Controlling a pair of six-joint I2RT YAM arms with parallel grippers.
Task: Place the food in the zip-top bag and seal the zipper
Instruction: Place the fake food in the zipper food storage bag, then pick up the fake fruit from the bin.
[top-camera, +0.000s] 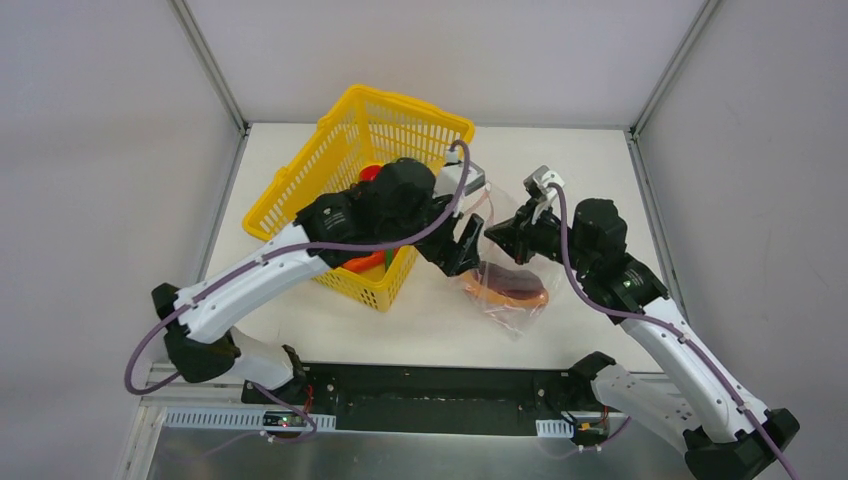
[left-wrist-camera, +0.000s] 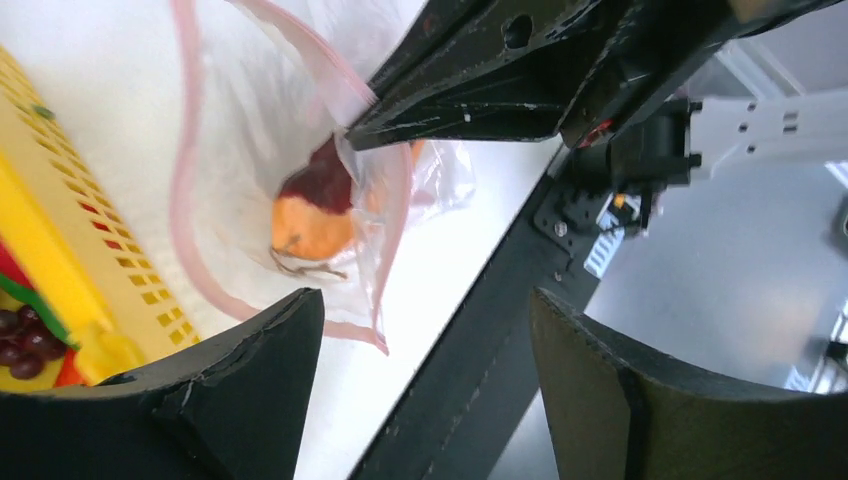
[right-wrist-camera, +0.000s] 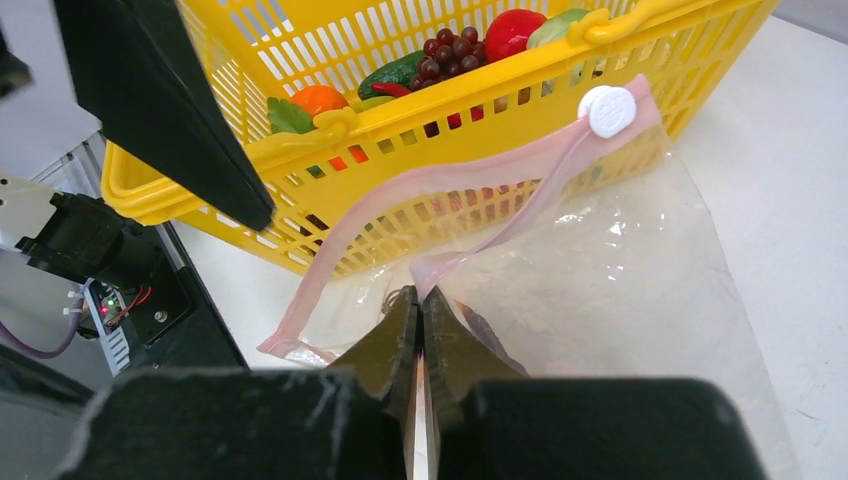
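I am pinching one lip of the zipper (right-wrist-camera: 440, 180) with the right pincer (right-wrist-camera: 420, 305), jaws together on it, while the left pincer (left-wrist-camera: 428, 310) is hanging over the mouth with jaws apart and nothing in them. The bag (top-camera: 520, 312) is hanging from the right pincer just beside the basket (top-camera: 300, 190), toward the near edge, with the melon slice (top-camera: 512, 280) sitting inside. I am judging this an early stage: grapes (right-wrist-camera: 455, 55), a tomato (right-wrist-camera: 515, 30) and other pieces are waiting in the basket, and the zipper is gaping unsealed.
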